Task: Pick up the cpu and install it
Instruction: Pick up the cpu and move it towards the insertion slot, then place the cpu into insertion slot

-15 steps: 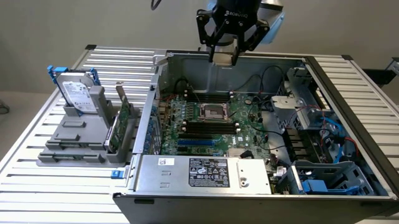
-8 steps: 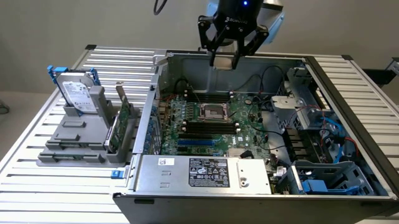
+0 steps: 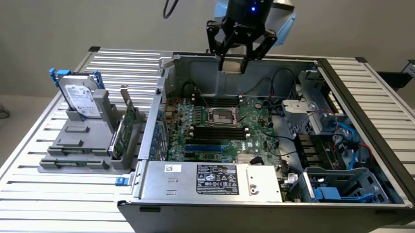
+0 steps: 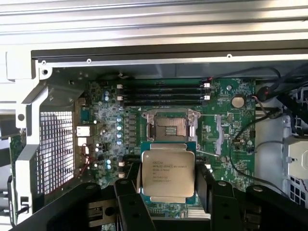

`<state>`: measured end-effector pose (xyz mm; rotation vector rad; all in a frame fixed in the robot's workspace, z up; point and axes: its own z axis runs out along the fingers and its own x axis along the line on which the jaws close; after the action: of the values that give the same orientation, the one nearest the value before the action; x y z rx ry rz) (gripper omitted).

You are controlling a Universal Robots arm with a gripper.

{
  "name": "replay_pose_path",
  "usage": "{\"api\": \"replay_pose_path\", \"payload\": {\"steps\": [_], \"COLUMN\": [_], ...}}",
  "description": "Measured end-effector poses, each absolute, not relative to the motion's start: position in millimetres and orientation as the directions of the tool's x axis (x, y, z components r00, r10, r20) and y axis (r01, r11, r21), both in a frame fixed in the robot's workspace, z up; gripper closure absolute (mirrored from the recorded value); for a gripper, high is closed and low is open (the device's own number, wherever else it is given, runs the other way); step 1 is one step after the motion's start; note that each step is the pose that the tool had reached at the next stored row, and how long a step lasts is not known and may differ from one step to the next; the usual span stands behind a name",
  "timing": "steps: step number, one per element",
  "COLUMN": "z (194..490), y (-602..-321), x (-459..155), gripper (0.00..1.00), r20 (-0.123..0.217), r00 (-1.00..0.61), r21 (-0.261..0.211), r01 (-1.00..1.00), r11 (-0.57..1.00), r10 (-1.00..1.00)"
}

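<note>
My gripper [image 3: 233, 65] hangs above the open computer case [image 3: 363, 87], near its far wall, with the cpu [image 3: 232, 65] clamped between its black fingers. From the wrist, the cpu [image 4: 168, 173] is a flat square chip with a silvery printed top and a thin green rim, held by its two side edges in the gripper [image 4: 168, 180]. The motherboard socket [image 3: 222, 116] lies below on the green board, its metal frame open. In the wrist view the socket [image 4: 170, 128] sits just past the held chip.
Black memory slots [image 3: 217, 132] run beside the socket. A grey power supply [image 3: 214, 180] fills the case's near side; drive cages and blue cables [image 3: 343, 141] crowd the exterior view's right. A grey holder with a hard drive [image 3: 81, 99] stands on the slatted table [image 3: 39, 160] at the left.
</note>
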<state>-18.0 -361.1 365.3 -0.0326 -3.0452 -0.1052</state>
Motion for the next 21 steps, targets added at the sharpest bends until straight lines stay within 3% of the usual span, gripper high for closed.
{"api": "replay_pose_path", "payload": {"steps": [21], "z": [357.2], "y": [-350.3], "x": [-18.0], "gripper": [0.45], "r20": [0.081], "r00": [-0.997], "r21": [0.068], "r01": [0.02], "r11": [0.997], "r10": [0.015]}}
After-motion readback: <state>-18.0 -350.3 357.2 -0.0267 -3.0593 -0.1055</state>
